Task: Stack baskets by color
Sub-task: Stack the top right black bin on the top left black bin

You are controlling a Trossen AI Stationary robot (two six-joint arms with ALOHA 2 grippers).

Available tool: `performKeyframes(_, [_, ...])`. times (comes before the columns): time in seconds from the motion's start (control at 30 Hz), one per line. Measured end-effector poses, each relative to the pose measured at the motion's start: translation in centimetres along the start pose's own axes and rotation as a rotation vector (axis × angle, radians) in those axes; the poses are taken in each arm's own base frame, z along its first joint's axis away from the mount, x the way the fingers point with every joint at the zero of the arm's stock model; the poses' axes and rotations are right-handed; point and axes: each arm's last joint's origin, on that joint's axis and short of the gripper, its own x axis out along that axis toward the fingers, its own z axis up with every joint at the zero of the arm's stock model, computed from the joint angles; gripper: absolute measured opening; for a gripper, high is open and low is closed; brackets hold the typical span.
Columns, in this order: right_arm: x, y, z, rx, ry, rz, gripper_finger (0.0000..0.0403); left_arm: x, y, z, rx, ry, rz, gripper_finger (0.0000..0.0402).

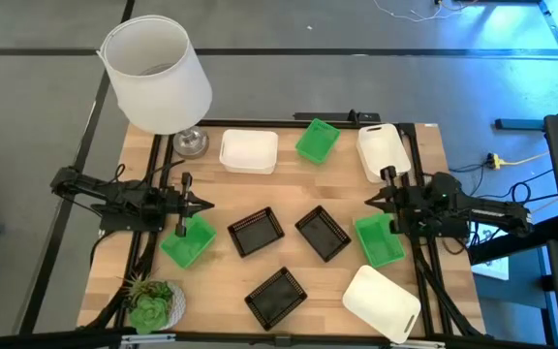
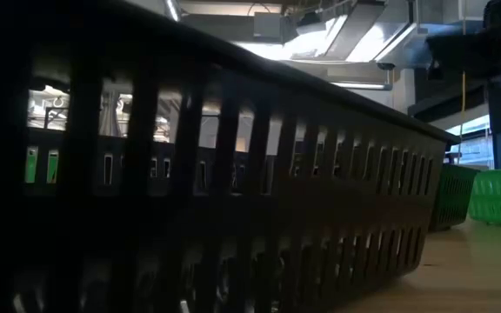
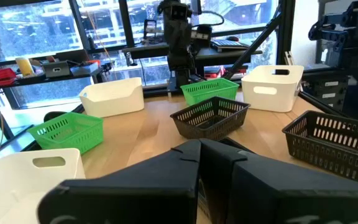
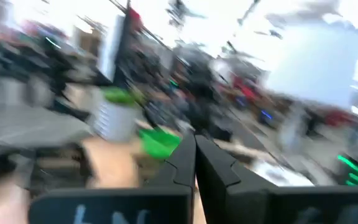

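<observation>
1. While both arms sit at the table's side edges, we see the left gripper (image 1: 204, 204) with fingers together, holding nothing, just above a green basket (image 1: 188, 242) at the left.
2. We see the right gripper (image 1: 370, 202) at the right side, fingers pressed together, nothing held, beside another green basket (image 1: 379, 240).
3. Third green basket (image 1: 317, 142) lies at the far edge, tilted, between two white baskets (image 1: 249, 151) (image 1: 383, 150).
4. Third white basket (image 1: 382, 302) lies near the front right corner, upright.
5. Three black baskets sit apart in the table's middle: one (image 1: 256, 232) left of centre, one (image 1: 322, 234) right of centre, one (image 1: 275, 297) near the front edge.
6. Nothing is stacked; we count nine baskets, all separate.
7. Low view is mostly filled by a black basket's slotted wall (image 2: 233, 200).
8. A white lampshade (image 1: 155, 74) stands at the far left corner, a potted plant (image 1: 150, 302) at the front left.
</observation>
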Motion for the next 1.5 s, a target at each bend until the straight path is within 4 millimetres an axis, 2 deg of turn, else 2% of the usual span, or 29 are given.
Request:
performKeyframes(0.13, [-0.2,0.0,3.2,-0.013,-0.101,0.117,0.0012,0.0,0.0,0.0,0.0,0.0,-0.001,0.0])
performKeyframes(0.27, [-0.6,-0.4,5.9,0.023,-0.138,0.087,0.0012,0.0,0.0,0.0,0.0,0.0,-0.001,0.0])
performKeyframes(0.53, [-0.9,-1.4,8.4,0.108,0.129,-0.131,0.0012,0.0,0.0,0.0,0.0,0.0,-0.001,0.0])
performKeyframes(0.67, [-0.2,-2.1,8.4,0.125,0.242,-0.226,0.0012,0.0,0.0,0.0,0.0,0.0,-0.001,0.0])
performKeyframes(0.93, [2.4,-3.2,6.4,0.211,0.42,-0.346,0.0012,0.0,0.0,0.0,0.0,0.0,-0.001,0.0])
performKeyframes(1.07, [3.5,-3.6,5.7,0.303,0.439,-0.383,0.0012,0.0,0.0,0.0,0.0,0.0,0.0,0.0])
performKeyframes(1.3, [4.5,-3.8,5.0,0.252,0.492,-0.363,0.0012,0.0,0.0,0.0,0.0,0.0,0.001,0.0])
performKeyframes(1.5, [4.7,-3.9,5.2,0.262,0.454,-0.338,0.0012,0.0,0.0,0.0,0.0,0.0,0.001,0.0])
